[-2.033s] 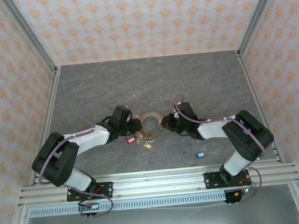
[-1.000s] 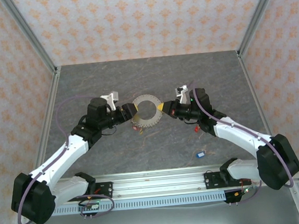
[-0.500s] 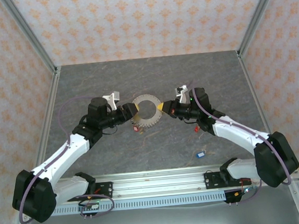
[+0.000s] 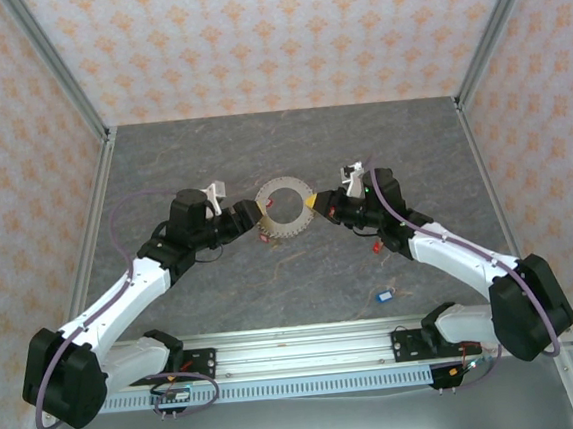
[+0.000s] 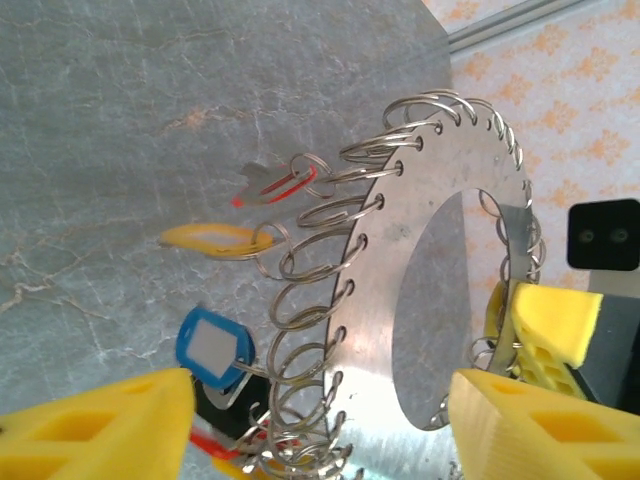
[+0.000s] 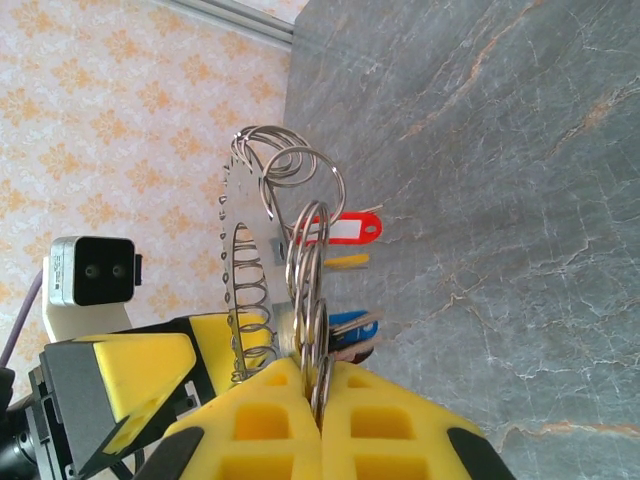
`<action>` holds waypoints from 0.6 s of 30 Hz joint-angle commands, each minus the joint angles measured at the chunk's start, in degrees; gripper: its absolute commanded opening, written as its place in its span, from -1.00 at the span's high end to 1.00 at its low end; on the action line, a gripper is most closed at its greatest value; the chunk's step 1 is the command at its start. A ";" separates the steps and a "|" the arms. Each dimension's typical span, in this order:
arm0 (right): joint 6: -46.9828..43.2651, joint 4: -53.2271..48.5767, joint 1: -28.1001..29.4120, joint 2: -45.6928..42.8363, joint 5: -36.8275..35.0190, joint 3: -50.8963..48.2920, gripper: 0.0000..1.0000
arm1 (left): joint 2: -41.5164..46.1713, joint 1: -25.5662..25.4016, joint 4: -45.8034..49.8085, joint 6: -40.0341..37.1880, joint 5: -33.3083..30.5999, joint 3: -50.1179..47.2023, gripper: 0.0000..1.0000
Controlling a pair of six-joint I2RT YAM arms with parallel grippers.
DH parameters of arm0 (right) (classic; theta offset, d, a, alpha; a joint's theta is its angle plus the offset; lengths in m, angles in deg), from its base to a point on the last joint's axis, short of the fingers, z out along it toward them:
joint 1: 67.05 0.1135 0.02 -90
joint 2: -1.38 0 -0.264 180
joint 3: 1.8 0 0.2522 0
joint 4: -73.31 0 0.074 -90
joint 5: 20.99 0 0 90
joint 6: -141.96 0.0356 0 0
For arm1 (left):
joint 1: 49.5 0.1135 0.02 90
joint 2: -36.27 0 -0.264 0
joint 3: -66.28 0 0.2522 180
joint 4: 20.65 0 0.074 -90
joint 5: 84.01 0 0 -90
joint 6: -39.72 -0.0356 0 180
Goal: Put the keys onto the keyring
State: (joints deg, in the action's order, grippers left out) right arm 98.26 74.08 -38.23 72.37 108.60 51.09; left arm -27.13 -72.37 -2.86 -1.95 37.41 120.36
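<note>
My right gripper (image 6: pixel 320 385) is fully closed, its yellow pads pinching the wire loops on the rim of the keyring (image 4: pixel 284 187). My left gripper (image 4: pixel 249 214) stands well open. From its wrist camera I see one yellow finger (image 5: pixel 100 425) out past the loops with daylight between them, and the other (image 5: pixel 540 420) over by the ring's far edge, so the ring's toothed plate sits between the jaws ungripped.

The ring hangs between the two arms near the middle of the table (image 4: pixel 211 151), facing flat up to the overhead camera. The keys (image 5: pixel 215 238) dangle off its left rim toward the surface, with red, yellow and blue tags. One blue-tagged key (image 4: pixel 382 294) lies loose near the front rail, well apart from the ring. A small red piece (image 4: pixel 375 248) sits beside my right forearm; I cannot tell what it is.

Beyond the ring I have broad grey tabletop up to the far wall (image 4: pixel 272 45). Both arms' elbows reach over the side rails at the front.
</note>
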 commanded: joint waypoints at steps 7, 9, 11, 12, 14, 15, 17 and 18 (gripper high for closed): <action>2.69 8.51 0.02 -0.24 3.71 1.30 1.00 | -1.91 0.02 -7.56 1.55 6.78 0.10 -0.19; 3.13 9.03 0.08 -0.05 4.08 1.38 1.00 | -3.20 0.03 -8.48 1.74 8.38 0.50 -0.17; 3.10 9.18 0.06 0.03 4.44 1.35 1.00 | -3.81 0.04 -8.59 1.83 8.67 1.06 -0.16; 3.09 9.21 0.07 0.00 4.57 1.30 1.00 | -3.92 0.02 -8.79 2.07 8.75 1.23 -0.16; 2.75 8.80 0.04 0.11 5.01 1.44 1.00 | -3.52 0.02 -10.02 2.51 9.26 1.34 -0.16; 2.53 8.53 0.04 0.25 5.26 1.54 1.00 | -3.27 0.03 -10.67 2.77 9.36 1.35 -0.15; 2.38 8.14 0.07 0.55 5.80 1.65 1.00 | -2.92 0.00 -11.13 2.91 9.37 1.75 -0.01; 2.45 8.31 0.02 0.73 6.00 1.65 1.00 | -2.80 0.04 -11.17 2.88 9.37 1.94 0.08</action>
State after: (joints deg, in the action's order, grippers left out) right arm 100.18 78.03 -38.23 72.63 112.27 51.09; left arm -31.24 -72.37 -10.53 0.33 44.97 120.38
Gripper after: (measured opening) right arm 0.042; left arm 0.485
